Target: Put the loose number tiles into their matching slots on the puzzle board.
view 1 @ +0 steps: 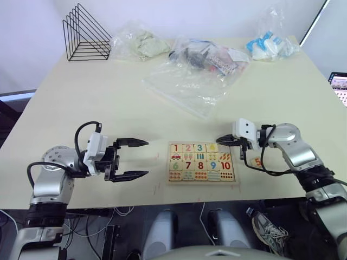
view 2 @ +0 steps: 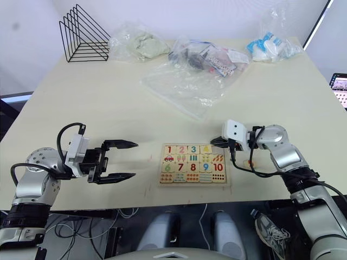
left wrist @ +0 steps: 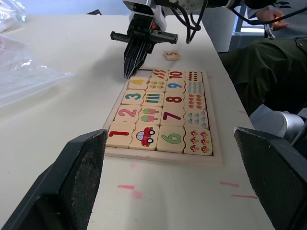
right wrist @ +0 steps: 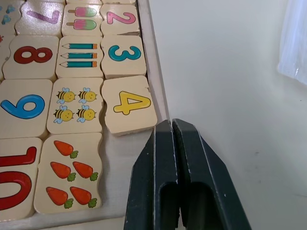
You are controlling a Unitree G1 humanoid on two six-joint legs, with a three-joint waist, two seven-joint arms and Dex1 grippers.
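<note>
We see the puzzle board (view 1: pixel 201 162) lying low in the centre of the left eye frame, near the front edge of the pale table (view 1: pixel 108 103). Its top row holds tiles 1, 2 and 3 seated flat, and the 4 tile (right wrist: pixel 128 104) sits slightly crooked in its place. Next to the 4, the end slot (right wrist: pixel 122 165) of that row, above the carrots picture, is bare wood. The 5 tile (left wrist: pixel 172 55) lies loose on the table just beyond the board's edge, to the right of it in the eye views, under the right arm.

Our right gripper (right wrist: pixel 171 125) has its two black fingers pressed together with nothing between them; the tips rest at the board's rim just beside the 4 tile. Our left gripper (view 1: pixel 138 158) hovers to the left of the board, well apart from it, its fingers spread wide and empty.

Across the upper part of the frame lie several clear plastic bags (view 1: pixel 187 81) and, at upper left, a black wire rack (view 1: pixel 85 35).
</note>
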